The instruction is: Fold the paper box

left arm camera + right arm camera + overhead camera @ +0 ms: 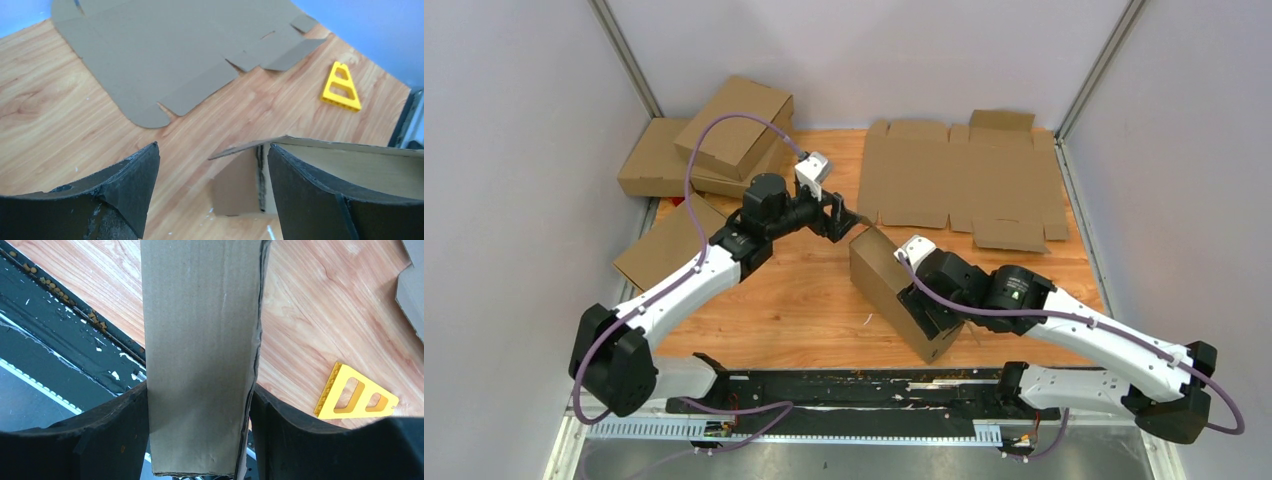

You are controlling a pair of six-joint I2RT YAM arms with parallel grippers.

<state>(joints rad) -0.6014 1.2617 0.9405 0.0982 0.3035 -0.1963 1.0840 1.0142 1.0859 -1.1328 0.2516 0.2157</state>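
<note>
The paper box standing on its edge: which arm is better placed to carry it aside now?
Right. The right gripper clamps the paper box, with one finger on each face. The left gripper stands open at the box's far corner and grips nothing.

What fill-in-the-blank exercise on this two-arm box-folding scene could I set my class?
1. The right gripper clamps the paper box, while the left gripper stands ____.
2. The plastic triangle on the table is coloured ____.
3. The unfolded cardboard sheet lies ____ at the table's far side.
Missing words: open; yellow; flat.
</note>
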